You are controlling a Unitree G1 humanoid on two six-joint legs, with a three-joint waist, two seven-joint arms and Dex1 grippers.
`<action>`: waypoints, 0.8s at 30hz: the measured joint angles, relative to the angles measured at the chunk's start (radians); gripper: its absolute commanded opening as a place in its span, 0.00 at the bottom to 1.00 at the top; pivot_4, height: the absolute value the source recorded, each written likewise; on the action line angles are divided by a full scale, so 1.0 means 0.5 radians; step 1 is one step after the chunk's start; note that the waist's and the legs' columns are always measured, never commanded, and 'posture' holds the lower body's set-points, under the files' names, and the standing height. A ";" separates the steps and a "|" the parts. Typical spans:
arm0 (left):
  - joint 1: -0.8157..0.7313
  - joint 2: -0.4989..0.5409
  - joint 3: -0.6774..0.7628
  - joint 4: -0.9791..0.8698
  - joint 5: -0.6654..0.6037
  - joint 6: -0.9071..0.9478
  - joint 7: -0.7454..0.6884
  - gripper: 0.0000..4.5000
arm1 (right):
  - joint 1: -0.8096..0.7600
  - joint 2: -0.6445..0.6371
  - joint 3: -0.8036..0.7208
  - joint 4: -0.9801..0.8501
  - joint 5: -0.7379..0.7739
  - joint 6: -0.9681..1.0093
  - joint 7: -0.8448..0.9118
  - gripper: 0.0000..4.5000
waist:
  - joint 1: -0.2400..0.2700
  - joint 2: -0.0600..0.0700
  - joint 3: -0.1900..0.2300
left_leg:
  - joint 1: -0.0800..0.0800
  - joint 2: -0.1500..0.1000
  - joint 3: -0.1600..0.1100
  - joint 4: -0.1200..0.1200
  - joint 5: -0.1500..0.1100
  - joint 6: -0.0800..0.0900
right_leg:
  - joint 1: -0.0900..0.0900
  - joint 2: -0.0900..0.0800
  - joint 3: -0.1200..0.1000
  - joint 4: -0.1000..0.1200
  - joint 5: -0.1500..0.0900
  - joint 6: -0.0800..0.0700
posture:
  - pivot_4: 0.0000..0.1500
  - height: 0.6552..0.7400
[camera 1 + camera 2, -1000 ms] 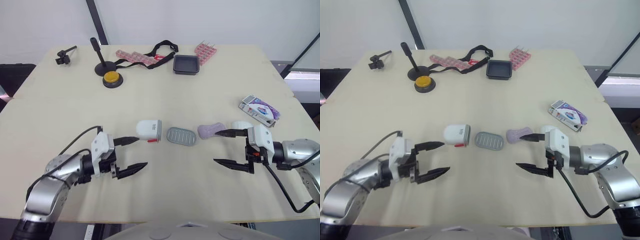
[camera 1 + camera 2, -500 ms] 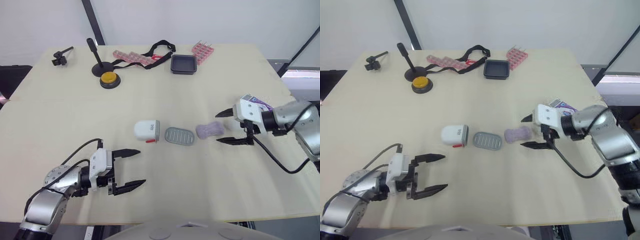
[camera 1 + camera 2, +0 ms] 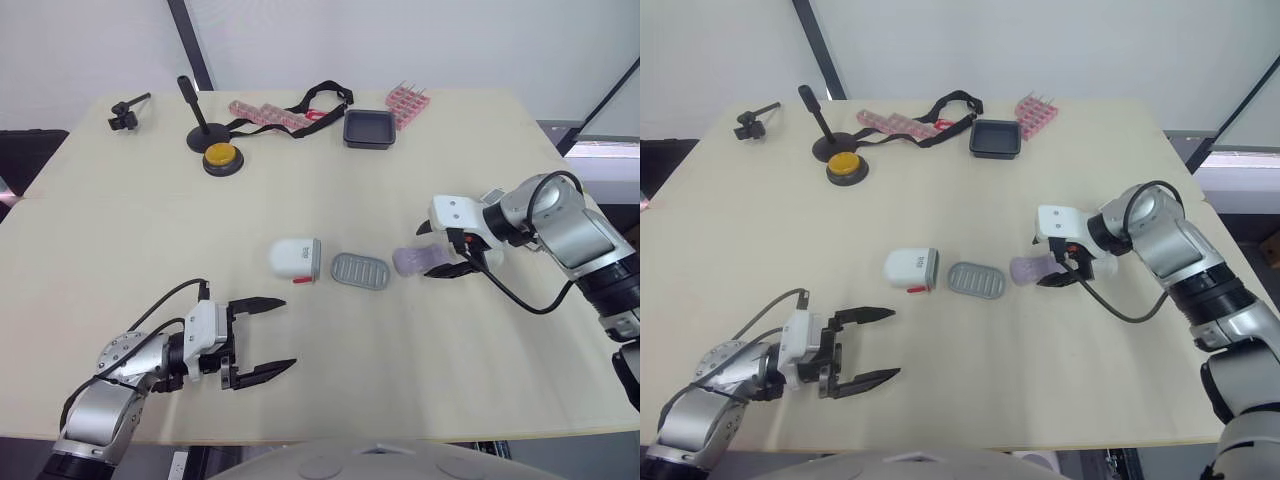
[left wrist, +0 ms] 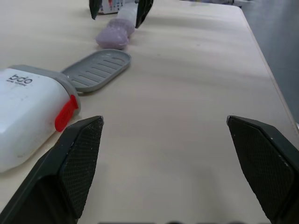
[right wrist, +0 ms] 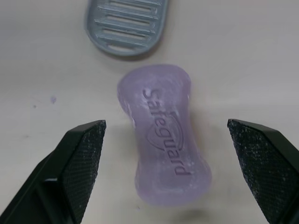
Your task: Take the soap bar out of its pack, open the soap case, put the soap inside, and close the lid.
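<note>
Lilac waisted soap bar point(image 5: 161, 135), Safeguard embossed, on worktop point(image 3: 400, 380); right end effector point(image 3: 428, 252) spread wide astride it, not touching; left end effector point(image 3: 288, 332) spread, empty

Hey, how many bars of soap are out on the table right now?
1: the purple soap bar lies unwrapped between the open fingers of the right gripper, beside the grey slotted tray. A white lump past it is too hidden to identify.

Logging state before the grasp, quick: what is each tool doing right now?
Left tool: open, holding nothing.
Right tool: open, fingers either side of the purple soap bar, not gripping it.
</note>
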 measured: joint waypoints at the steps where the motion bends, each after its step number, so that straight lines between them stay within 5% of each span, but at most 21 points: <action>1: -0.003 -0.005 0.000 0.000 -0.006 -0.008 0.011 1.00 | 0.000 0.012 0.007 0.019 -0.010 -0.007 0.003 1.00 | 0.000 0.000 0.000 | 0.000 0.000 0.000 0.000 0.000 0.000 | 0.000 0.000 0.000 0.001 0.000 0.000 | 1.00 0.87; 22: -0.005 0.036 -0.003 -0.088 -0.008 0.052 0.150 1.00 | -0.054 0.151 0.063 0.237 -0.216 -0.247 0.061 1.00 | -0.001 0.000 0.000 | 0.000 0.001 0.000 0.004 0.000 0.000 | -0.002 0.000 0.000 0.004 0.000 0.000 | 1.00 0.87; 24: -0.009 0.039 -0.003 -0.107 -0.009 0.070 0.160 1.00 | -0.054 0.169 0.063 0.240 -0.222 -0.256 0.061 0.87 | -0.002 0.000 0.000 | 0.000 0.001 0.000 0.004 0.000 0.000 | -0.002 0.001 0.000 0.004 0.000 0.000 | 1.00 0.87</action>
